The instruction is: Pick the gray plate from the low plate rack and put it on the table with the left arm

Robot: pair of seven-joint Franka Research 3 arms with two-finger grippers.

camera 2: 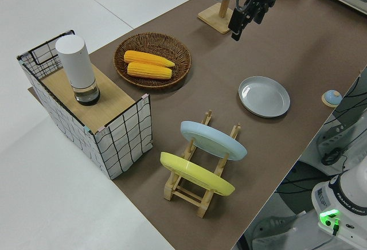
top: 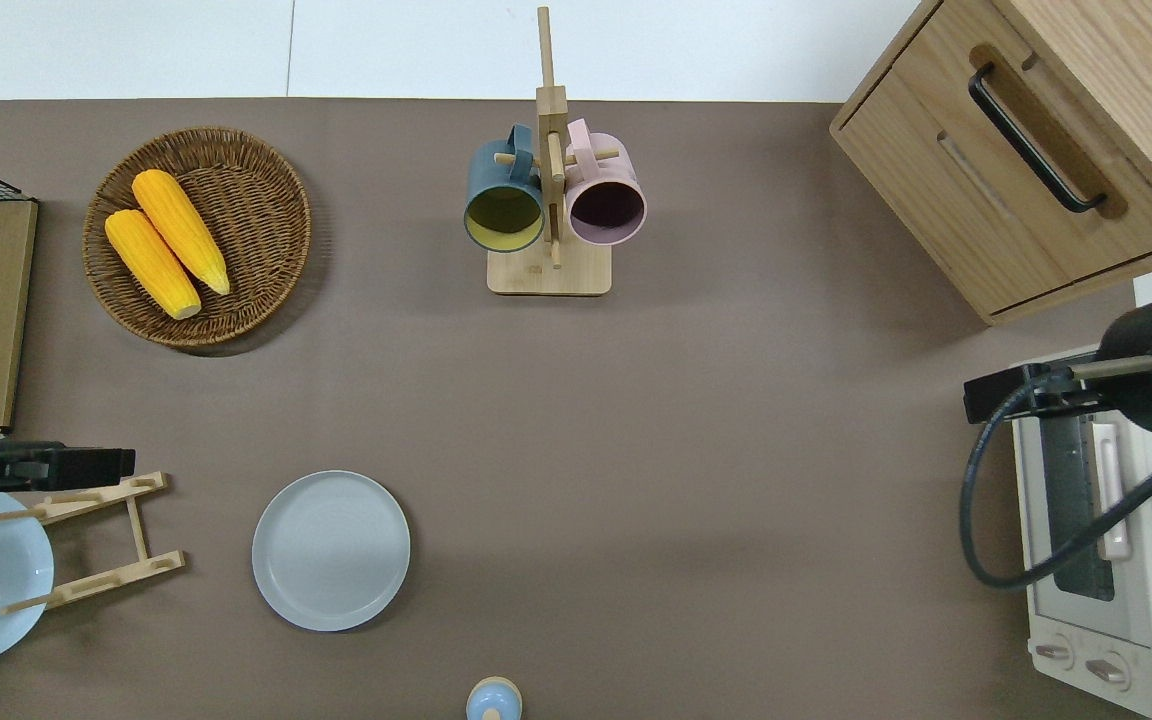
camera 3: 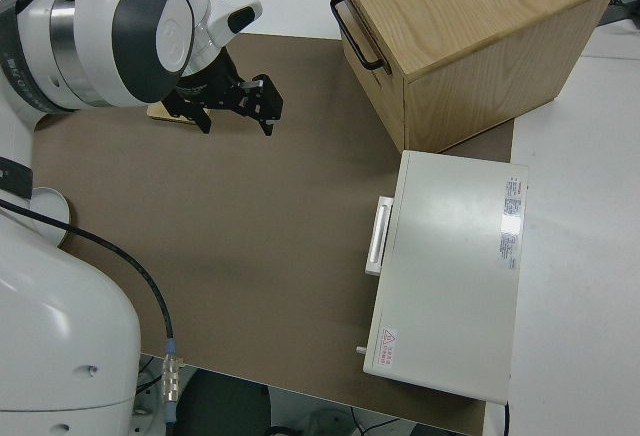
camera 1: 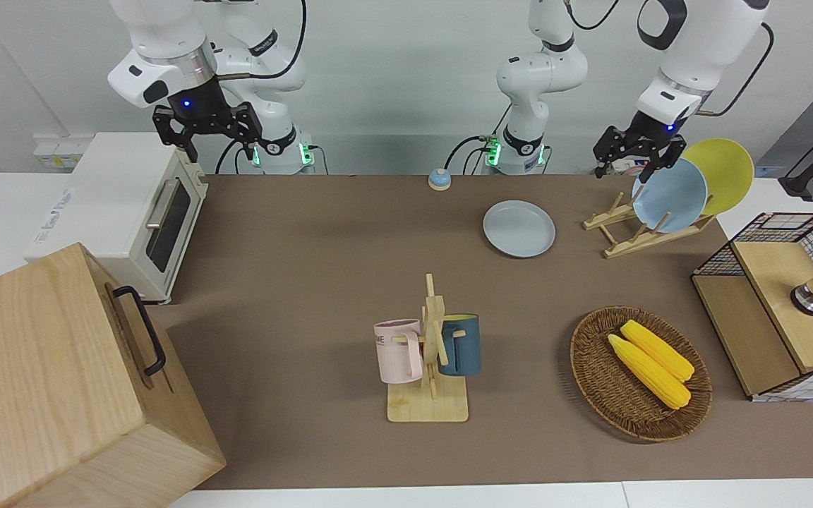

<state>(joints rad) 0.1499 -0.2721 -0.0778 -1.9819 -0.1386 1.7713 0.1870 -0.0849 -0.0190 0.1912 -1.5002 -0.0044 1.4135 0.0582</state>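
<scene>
Brown table [camera 1: 322,233] with gray plate [camera 1: 519,228], rack [camera 1: 643,229], basket [camera 1: 639,372].

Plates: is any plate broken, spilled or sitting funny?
No. The gray plate lies flat and whole on the table; the blue plate and yellow plate lean in the rack.

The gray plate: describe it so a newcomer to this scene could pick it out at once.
Find the wooden plate rack at the left arm's end of the table. Beside it, toward the table's middle, the gray plate lies flat on the brown surface. It is the only plate off the rack: the sky-blue plate and yellow plate stand tilted in its slots.
</scene>
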